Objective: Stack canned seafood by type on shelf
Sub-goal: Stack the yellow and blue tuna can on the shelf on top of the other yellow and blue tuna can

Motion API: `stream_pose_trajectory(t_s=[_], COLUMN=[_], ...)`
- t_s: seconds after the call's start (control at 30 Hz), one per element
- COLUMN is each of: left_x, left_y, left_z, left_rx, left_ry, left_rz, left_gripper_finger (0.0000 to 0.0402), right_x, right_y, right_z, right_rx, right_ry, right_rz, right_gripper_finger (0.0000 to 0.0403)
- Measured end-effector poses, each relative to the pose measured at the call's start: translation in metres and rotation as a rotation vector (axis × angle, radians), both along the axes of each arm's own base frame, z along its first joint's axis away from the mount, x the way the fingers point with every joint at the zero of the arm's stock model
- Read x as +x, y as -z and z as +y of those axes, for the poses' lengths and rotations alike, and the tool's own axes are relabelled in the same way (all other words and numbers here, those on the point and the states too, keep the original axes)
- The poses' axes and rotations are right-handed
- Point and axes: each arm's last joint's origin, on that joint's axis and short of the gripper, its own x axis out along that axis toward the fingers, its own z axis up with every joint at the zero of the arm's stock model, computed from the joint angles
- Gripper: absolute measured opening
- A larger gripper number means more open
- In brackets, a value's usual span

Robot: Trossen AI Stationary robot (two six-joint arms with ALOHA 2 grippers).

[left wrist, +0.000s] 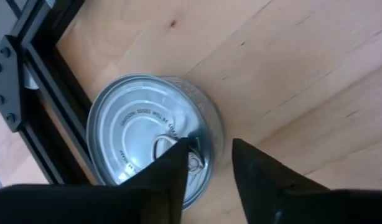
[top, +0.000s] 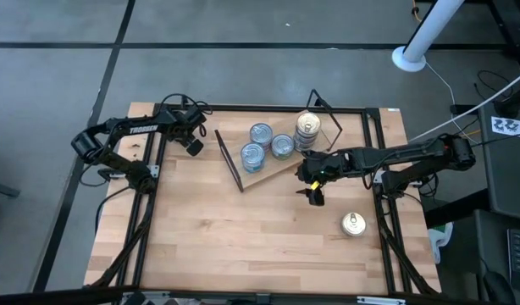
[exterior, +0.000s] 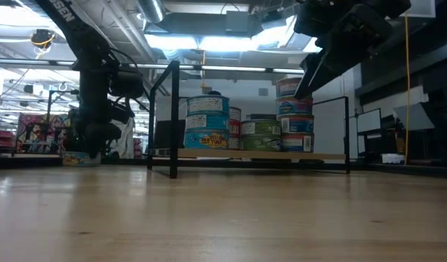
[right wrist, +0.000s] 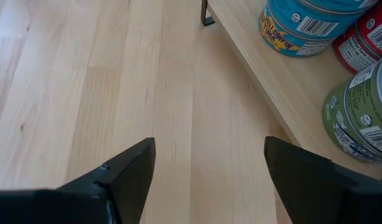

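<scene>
Right wrist view: blue-labelled tin (right wrist: pixel 309 23) shows barcode; brand text unreadable.

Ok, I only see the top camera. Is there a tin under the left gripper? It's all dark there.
Observer: Yes. The left gripper is open, astride the rim of a silver pull-ring tin.
Operator: Are the shelf tins piled up?
Observer: Yes, the blue-labelled tins on the shelf stand two high.
Operator: And the right gripper?
Observer: The right gripper is open over bare tabletop, holding nothing.
</scene>
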Motion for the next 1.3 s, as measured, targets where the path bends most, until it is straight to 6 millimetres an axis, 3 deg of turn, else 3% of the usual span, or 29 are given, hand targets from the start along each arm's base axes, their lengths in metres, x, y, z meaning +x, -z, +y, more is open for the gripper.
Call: stream_pose_trajectory(t_s=[0.4, 0.77, 1.3], left_x=[0.000, 0.005, 0.024], left_y=[0.000, -0.001, -0.001], left_z=[-0.001, -0.013, -0.058], left_rx=[0.009, -0.022, -0.068], left_ry=[-0.034, -0.116, -0.138], left_rz=[0.000, -0.020, -0.011], left_gripper_finger=[0.0006, 0.0002, 0.0001], right_x=[0.000, 0.000, 0.000], right_y=[0.000, 0.000, 0.000], right_z=[0.000, 0.000, 0.000], right_rx=[0.000, 0.000, -0.004], right_ry=[0.000, 0.000, -0.004], right_rz=[0.000, 0.000, 0.001], right_gripper_finger=[0.0298, 0.0298, 0.0298])
